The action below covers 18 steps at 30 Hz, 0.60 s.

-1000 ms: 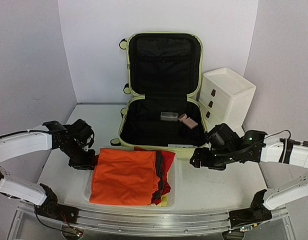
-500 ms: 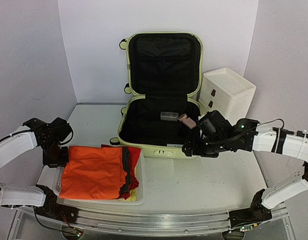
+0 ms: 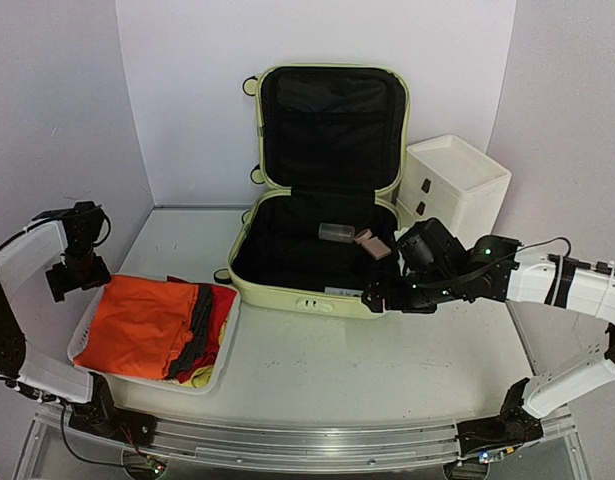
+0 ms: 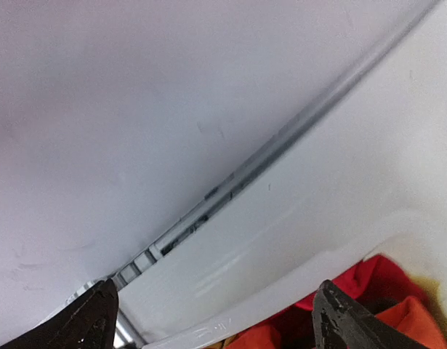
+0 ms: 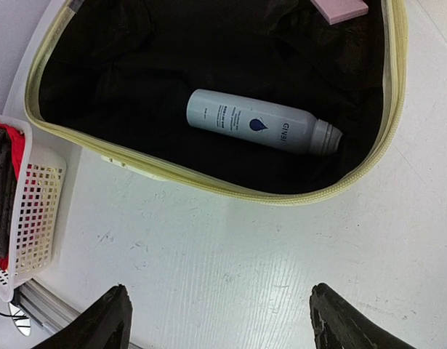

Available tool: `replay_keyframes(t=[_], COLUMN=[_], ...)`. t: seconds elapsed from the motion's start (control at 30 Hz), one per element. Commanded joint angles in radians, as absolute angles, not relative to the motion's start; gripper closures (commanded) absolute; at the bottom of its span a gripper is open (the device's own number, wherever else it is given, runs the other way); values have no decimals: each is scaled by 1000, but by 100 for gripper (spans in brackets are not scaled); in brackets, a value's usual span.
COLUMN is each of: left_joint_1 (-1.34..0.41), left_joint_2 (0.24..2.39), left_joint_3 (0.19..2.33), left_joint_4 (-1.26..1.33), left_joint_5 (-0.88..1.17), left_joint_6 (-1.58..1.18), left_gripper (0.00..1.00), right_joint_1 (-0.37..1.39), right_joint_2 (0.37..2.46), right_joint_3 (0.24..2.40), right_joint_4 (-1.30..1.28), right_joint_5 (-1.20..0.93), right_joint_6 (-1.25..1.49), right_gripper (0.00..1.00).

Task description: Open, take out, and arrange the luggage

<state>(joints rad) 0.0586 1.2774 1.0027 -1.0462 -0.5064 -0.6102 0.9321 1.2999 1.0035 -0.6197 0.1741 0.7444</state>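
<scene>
The luggage (image 3: 292,297) is lying open at the back centre of the table (image 3: 387,360), with its lid standing upright against the rear wall and its base resting flat. 1 white bottle (image 5: 259,129) is lying inside the base near the front rim. The right gripper (image 5: 217,291) is hovering over the table just in front of that rim, fingers apart, gripping nothing. The left gripper (image 4: 214,287) is hanging at the far left over the rear edge of the white mesh basket (image 5: 35,207), fingers wide apart and empty. Orange and red clothes (image 3: 142,325) are filling the basket. 1 white drawer box (image 3: 452,195) is standing just right of the luggage.

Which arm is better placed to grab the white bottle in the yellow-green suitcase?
Right: its open gripper hovers at the suitcase rim, bottle just ahead; left gripper is away by the white mesh basket.
</scene>
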Motion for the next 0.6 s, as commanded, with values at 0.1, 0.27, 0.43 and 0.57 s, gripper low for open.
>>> replay_keyframes(t=[0.1,0.27,0.43,0.57], left_joint_1=[109,103,-20,-243], left_joint_2=[1174,1152,1090,1078], left_joint_3=[1089,1167,1160,1102], left_joint_4=[-951,-955,-945,-899], left_joint_5=[-585,-208,114,212], left_joint_6=[-683,-502,-486,-615], left_gripper=[1,1,6,8], right_joint_1=[934,932,901,888], right_joint_2=[1281,1324,1438,1544], right_joint_3=[1061,1108,1232,1322], right_joint_4=[-606,-606,-610,-608], right_joint_5=[247,237,125,63], right_joint_6=[767,720,627,593], right_gripper=[11,12,16,19])
